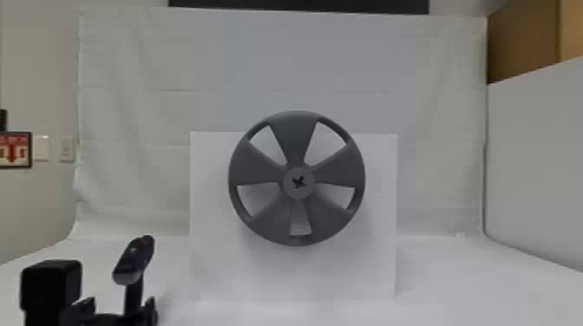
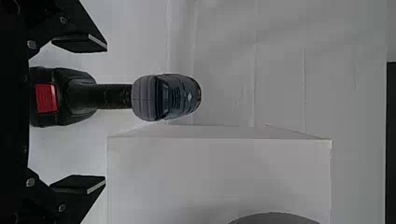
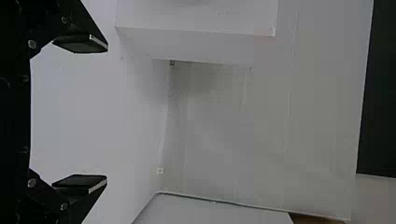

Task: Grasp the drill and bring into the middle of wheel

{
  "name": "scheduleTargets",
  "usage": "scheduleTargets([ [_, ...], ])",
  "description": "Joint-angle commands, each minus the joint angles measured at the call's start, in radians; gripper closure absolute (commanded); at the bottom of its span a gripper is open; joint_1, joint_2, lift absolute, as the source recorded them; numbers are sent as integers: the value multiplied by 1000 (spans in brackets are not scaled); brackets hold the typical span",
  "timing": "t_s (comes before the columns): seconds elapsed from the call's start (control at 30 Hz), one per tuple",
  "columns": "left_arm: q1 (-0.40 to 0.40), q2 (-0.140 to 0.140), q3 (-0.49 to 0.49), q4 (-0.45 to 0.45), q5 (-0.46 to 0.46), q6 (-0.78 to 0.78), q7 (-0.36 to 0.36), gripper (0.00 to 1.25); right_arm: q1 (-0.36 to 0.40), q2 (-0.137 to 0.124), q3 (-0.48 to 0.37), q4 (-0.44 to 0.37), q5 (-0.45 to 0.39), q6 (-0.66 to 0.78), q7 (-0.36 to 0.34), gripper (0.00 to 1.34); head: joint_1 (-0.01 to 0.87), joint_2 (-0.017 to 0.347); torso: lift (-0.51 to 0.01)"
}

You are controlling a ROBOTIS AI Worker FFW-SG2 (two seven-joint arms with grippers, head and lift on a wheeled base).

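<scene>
A white box (image 1: pixel 217 277) stands behind the dark grey, five-spoked wheel (image 1: pixel 297 141). The left gripper (image 1: pixel 121 300) and the right gripper (image 3: pixel 107 114) are both open. Upright ahead of the left one's parted fingers, the drill (image 2: pixel 112 96) (black, with a grey back) bears a red patch (image 2: pixel 47 98).

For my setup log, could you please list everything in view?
Drill: one, black and grey with red, ahead of left tool's fingers
Five-spoke wheel: one, grey, mounted before box
Box: one, white, centre
Tabletop: one, white, beneath box
Backdrop: one, white, behind box
Dark panel: one, black, top edge
Side panel: one, brown, upper right
Partition: one, white, right
Arrow sign: one, red and white, far left
Wall plates: two, whitish, beside sign
Left tool: one, black, short of drill, open
Right tool: one, black, right wrist view, open
</scene>
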Motion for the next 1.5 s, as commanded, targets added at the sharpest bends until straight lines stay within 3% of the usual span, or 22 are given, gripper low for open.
scheduleTargets([
  [0.0,-25,0,-23,38,11,-22,10,266,-1,0,6,0,4,0,0,288,0,0,-406],
  [0.7,-94,-2,-79,157,-9,-78,145,268,-1,-3,10,0,9,0,0,288,0,0,-406],
  [1.47,-160,-8,-86,277,-2,-62,219,268,-6,-3,20,2,16,3,0,288,0,0,-406],
])
